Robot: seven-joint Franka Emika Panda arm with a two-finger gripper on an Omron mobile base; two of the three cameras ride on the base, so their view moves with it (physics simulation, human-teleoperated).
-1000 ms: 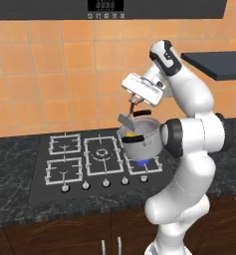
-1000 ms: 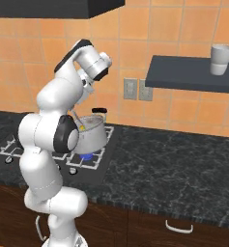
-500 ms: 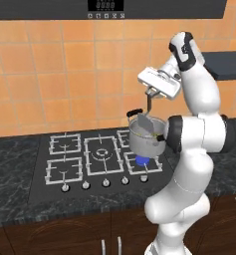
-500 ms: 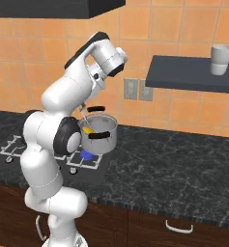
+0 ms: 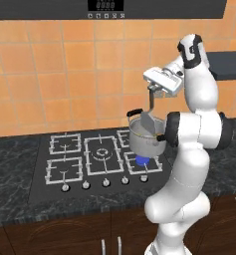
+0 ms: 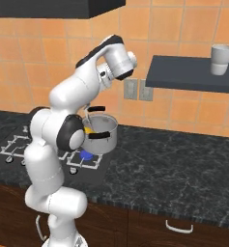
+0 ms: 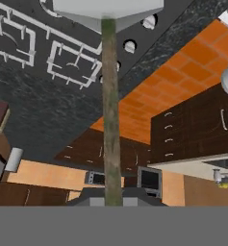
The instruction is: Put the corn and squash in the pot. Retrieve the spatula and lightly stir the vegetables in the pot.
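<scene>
the jaws are clamped tight on the thin handle of the spatula point(image 5: 149, 113), which hangs straight down from the gripper point(image 5: 152, 91) in the left base view; its flat blade sits at the rim of the pot point(image 5: 145, 139), toward the pot's 12 o'clock edge, and whether the blade dips inside cannot be told there. in the hand view the spatula point(image 7: 110, 96) runs from the jaws at 6 o'clock up to its pale blade at 12 o'clock, with the stove grates point(image 7: 62, 62) behind it at 10 o'clock.

the pot appears raised a little above the front right burner of the stove point(image 5: 89, 157), and a blue flame point(image 5: 143, 160) shows just under it at 6 o'clock. in the right base view the pot point(image 6: 102, 135) is just beside the arm's dark elbow joint, with a black handle at its 12 o'clock rim and another on its near side. a bright yellow bit, the corn point(image 6: 89, 130), shows inside the pot at its 9 o'clock edge. the squash cannot be made out.

the dark speckled tabletop point(image 6: 174, 169) stretches away at the pot's 3 o'clock. a pale cup point(image 6: 222, 59) stands on a dark wall shelf point(image 6: 193, 79) at 2 o'clock, well apart from the pot.
</scene>
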